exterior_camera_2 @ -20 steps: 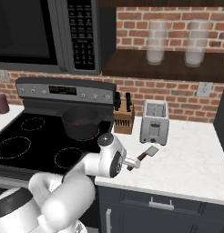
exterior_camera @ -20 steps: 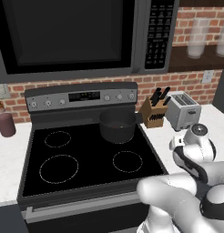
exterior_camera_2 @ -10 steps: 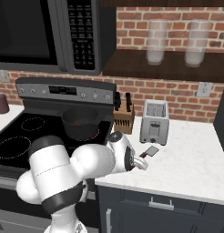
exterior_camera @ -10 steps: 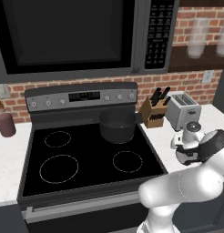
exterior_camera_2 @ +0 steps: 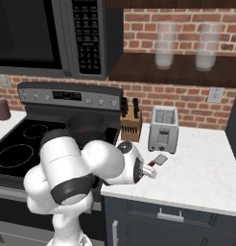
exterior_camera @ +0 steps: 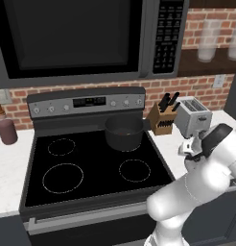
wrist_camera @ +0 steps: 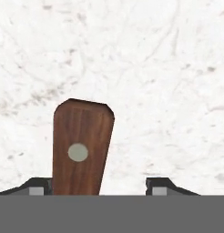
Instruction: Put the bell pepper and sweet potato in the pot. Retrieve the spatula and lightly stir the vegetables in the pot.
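Gripper [wrist_camera: 99,185] over wooden spatula handle [wrist_camera: 82,148]
Jaws apart astride the rounded, riveted brown handle on speckled white marble counter [wrist_camera: 168,68]; grip uncertain.

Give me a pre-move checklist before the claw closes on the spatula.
1. Spatula handle between the claw tips: ok, though off-centre, right against one tip.
2. Claw open enough around the handle: ok, a gap shows on one side.
3. Handle gripped: not ok, not yet pinched.
4. Spatula flat on the counter: ok.
5. Pot on the rear burner, ready for stirring: ok.
6. Both vegetables in the pot: cannot tell; something reddish shows inside.
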Available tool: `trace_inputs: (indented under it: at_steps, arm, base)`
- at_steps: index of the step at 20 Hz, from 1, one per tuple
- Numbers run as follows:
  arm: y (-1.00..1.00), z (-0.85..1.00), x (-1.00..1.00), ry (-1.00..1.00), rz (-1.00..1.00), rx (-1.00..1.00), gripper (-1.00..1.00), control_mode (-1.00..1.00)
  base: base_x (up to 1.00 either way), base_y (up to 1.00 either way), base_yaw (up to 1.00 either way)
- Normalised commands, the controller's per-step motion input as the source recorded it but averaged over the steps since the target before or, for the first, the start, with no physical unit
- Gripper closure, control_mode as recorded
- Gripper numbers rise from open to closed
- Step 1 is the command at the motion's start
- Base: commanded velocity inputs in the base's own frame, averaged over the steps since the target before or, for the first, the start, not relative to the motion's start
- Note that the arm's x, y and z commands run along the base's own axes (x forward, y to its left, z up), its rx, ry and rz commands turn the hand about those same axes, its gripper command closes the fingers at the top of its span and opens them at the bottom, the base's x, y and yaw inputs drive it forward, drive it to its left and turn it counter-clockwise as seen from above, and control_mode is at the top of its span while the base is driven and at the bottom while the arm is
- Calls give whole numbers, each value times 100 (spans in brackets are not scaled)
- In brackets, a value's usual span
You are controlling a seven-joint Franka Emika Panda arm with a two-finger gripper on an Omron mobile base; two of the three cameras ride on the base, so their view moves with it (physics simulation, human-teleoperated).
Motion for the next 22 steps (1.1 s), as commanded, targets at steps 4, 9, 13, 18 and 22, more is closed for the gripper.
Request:
trace_inputs:
  at_steps: [4, 9, 13, 18, 22]
  arm:
    - [-31, -68, -55, 0, -10, 3, 100, -100]
    - [-33, -57, -71, 0, -16, 5, 100, -100]
    - [-11, -19, -21, 3, -18, 4, 100, -100]
    - [0, 29, 0, 8, -12, 2, 100, -100]
    - [-7, 100, 0, 1, -2, 16, 100, -100]
  base:
    - [0, 0, 0]
    - [0, 0, 0]
    - [0, 0, 0]
    - [0, 0, 0]
    - [0, 0, 0]
